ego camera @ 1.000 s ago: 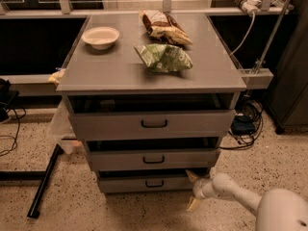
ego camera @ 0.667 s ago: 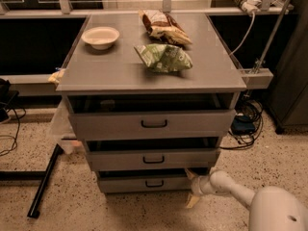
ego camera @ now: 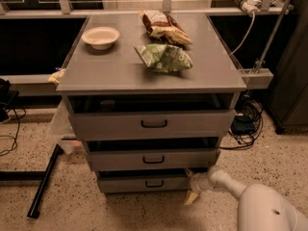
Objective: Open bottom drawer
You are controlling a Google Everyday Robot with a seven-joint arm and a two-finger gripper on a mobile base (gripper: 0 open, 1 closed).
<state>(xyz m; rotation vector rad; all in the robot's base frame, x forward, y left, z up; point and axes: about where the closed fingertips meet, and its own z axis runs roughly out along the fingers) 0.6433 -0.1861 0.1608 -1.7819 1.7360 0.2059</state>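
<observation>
The bottom drawer (ego camera: pixel 144 183) is the lowest and narrowest grey front of the cabinet, with a small black bar handle (ego camera: pixel 154 183) at its centre. It stands slightly out, with a dark gap above it. My gripper (ego camera: pixel 190 186) is at the drawer's right end, low near the floor, on the end of my white arm (ego camera: pixel 226 183) that comes in from the lower right. One yellowish fingertip (ego camera: pixel 190 198) points down beside the drawer's right corner.
The middle drawer (ego camera: pixel 153 159) and top drawer (ego camera: pixel 153 123) also stand slightly out. On the cabinet top (ego camera: pixel 110 71) are a white bowl (ego camera: pixel 100 36), a green bag (ego camera: pixel 163 57) and a brown bag (ego camera: pixel 164 27). Cables (ego camera: pixel 245 124) lie to the right, a black bar (ego camera: pixel 43 182) to the left.
My arm has moved a little left, bringing the gripper closer against the right end of the bottom drawer. The drawers look unchanged.
</observation>
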